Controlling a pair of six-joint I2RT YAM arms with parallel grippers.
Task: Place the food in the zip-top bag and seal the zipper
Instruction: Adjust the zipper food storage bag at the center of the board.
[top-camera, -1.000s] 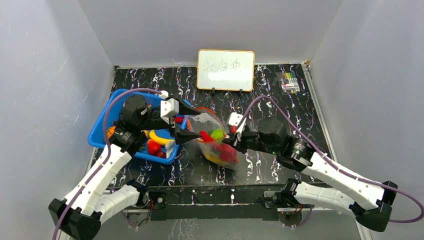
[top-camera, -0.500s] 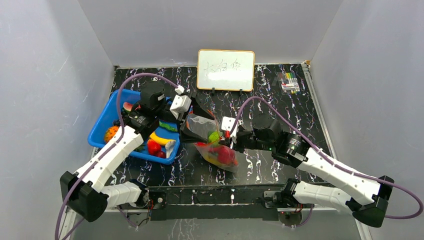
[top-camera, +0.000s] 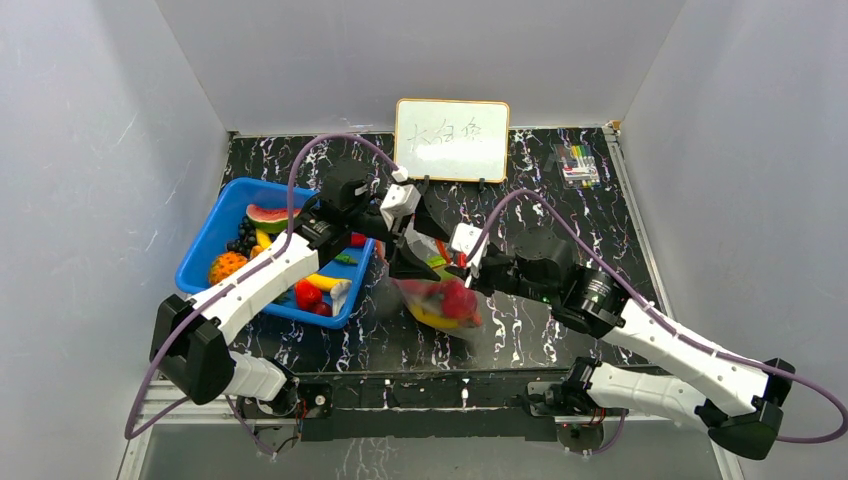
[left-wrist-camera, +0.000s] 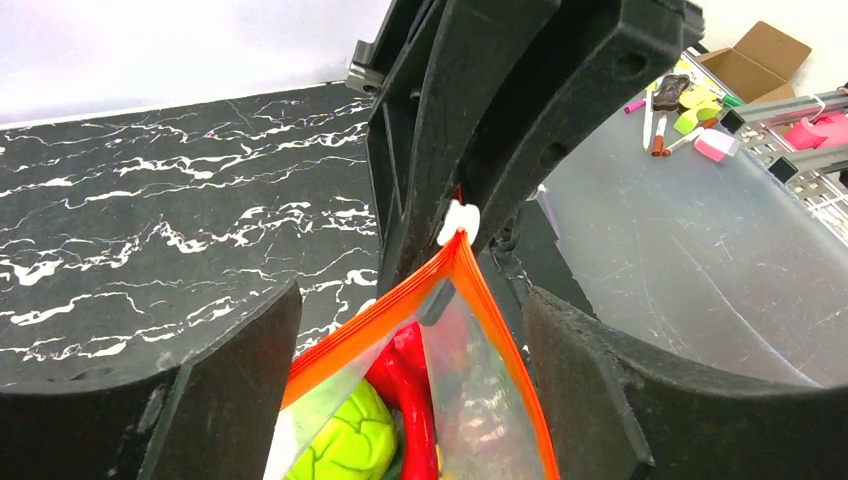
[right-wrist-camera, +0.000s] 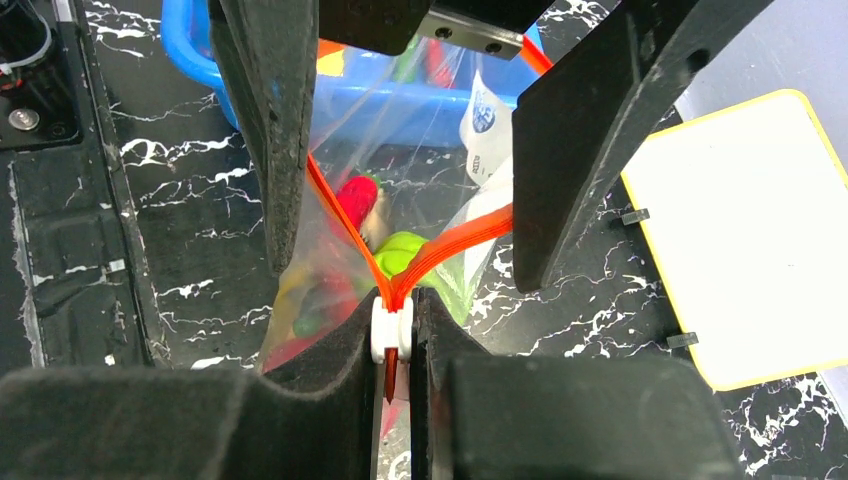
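Observation:
The zip-top bag (top-camera: 440, 305) lies at mid-table with food inside: a green round fruit (left-wrist-camera: 350, 445) and a red chilli (left-wrist-camera: 405, 385). Its orange zipper (left-wrist-camera: 375, 325) gapes in a V that meets at a white slider (right-wrist-camera: 390, 330). My right gripper (right-wrist-camera: 396, 305) is shut on that slider at the bag's right end (top-camera: 462, 268). The left gripper (left-wrist-camera: 412, 300) is open, one finger on each side of the bag's mouth and nothing held (top-camera: 418, 250). More food, among it a banana (top-camera: 322, 282), stays in the blue basket (top-camera: 200, 250).
A whiteboard (top-camera: 451, 140) stands at the back centre, close behind the left gripper. A small box of markers (top-camera: 578, 165) lies at the back right. The blue basket sits left of the bag, under the left forearm.
The left arm has swung right, from beside the basket to over the bag's mouth, jaws still open. The right gripper has kept its hold, and the bag shifted slightly.

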